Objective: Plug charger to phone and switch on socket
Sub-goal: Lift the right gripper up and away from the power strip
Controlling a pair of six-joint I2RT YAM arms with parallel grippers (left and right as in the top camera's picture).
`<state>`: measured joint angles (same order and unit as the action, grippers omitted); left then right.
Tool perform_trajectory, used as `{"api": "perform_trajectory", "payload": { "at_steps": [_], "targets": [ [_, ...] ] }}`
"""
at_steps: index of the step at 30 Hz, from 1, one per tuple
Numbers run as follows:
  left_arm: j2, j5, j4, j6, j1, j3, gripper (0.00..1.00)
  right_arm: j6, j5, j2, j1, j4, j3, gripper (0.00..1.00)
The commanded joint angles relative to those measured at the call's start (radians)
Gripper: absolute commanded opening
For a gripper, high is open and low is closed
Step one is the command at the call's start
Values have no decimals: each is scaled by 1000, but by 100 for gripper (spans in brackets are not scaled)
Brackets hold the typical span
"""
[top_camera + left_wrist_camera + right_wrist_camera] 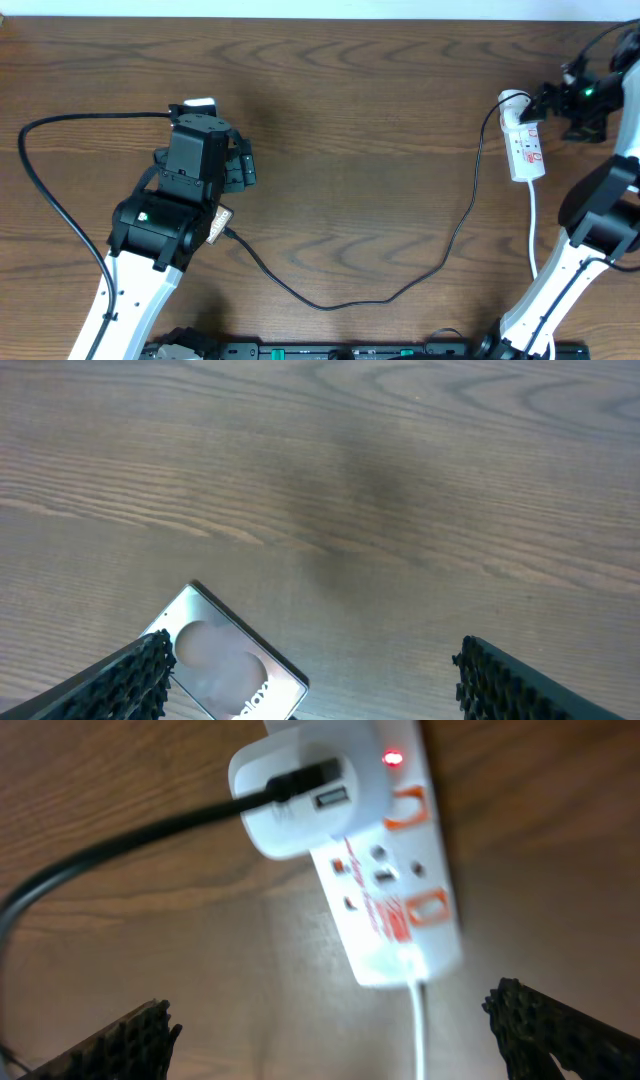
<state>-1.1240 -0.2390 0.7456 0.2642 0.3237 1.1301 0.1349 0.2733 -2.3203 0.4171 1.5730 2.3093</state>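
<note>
The phone (225,672) lies flat under my left gripper (320,688), its pale graphic and white lettering close to the left finger (135,678). The jaws stand open and touch nothing. From overhead only a pale corner of the phone (201,103) shows past the left gripper (205,142). The white socket (395,870) has a red light on and a white adapter (300,795) with the charger's black cable (120,845) plugged in. My right gripper (340,1030) hovers open just short of it. Overhead, the charger (400,290) runs from the socket (527,148) to the left arm, its tip hidden.
The socket's white cord (533,225) trails toward the right arm's base (545,300). A thick black robot cable (45,185) loops at the far left. A dark rail (350,350) runs along the table's front edge. Brown wood table (350,130) lies between the arms.
</note>
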Motion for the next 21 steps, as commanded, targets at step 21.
{"api": "perform_trajectory", "payload": {
  "at_steps": [21],
  "targets": [
    [1,-16,3,-9,3,5,89,-175,-88,280,-5,118,52,99]
  ]
}}
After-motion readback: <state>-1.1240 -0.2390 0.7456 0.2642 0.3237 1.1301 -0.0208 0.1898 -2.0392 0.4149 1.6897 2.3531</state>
